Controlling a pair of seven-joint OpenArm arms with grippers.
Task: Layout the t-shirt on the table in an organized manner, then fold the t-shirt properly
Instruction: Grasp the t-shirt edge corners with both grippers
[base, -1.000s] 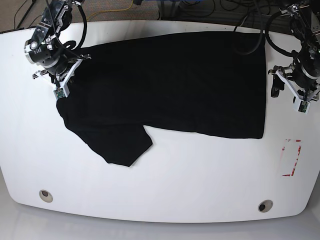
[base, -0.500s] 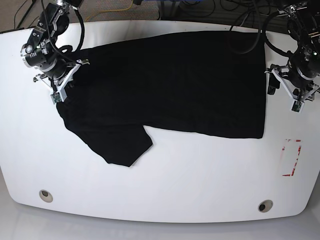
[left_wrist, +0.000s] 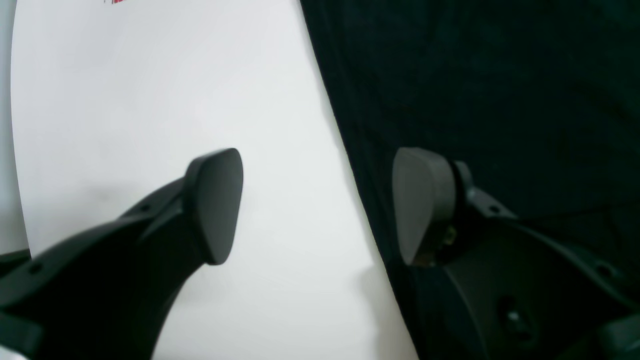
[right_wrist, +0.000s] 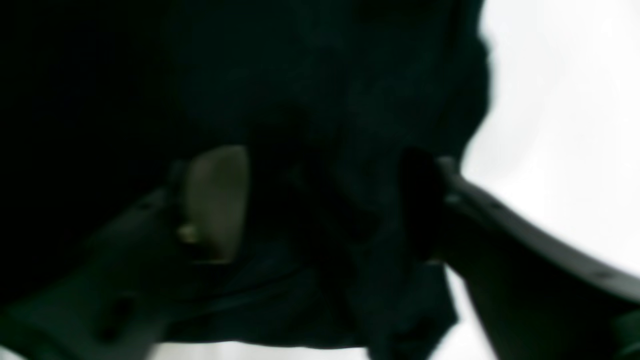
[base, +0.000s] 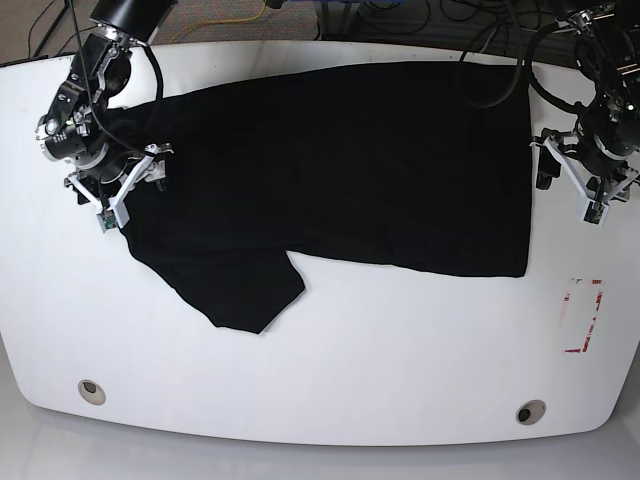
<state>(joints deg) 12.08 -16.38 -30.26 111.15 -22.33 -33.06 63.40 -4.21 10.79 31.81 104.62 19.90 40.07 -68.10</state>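
Note:
The black t-shirt (base: 340, 165) lies spread flat on the white table (base: 350, 350), one sleeve pointing toward the front left; no print shows. My right gripper (base: 128, 186) hovers at the shirt's left edge. In the right wrist view its jaws (right_wrist: 317, 205) stand apart, with loose dark fabric (right_wrist: 325, 125) beneath and between them. At the shirt's right edge my left gripper (base: 568, 185) is open. The left wrist view shows that gripper (left_wrist: 317, 205) straddling the hem, one finger (left_wrist: 215, 205) over bare table, the other over the t-shirt (left_wrist: 475, 75).
A red-outlined rectangle mark (base: 583, 315) sits near the table's right edge. Two grey grommet holes (base: 91, 390) (base: 530, 411) lie along the front edge. Cables hang behind the table's back edge (base: 400, 15).
My right gripper has opened and let go of the shirt's left edge while shifting slightly left. The left gripper has drifted a little to the left and stays open.

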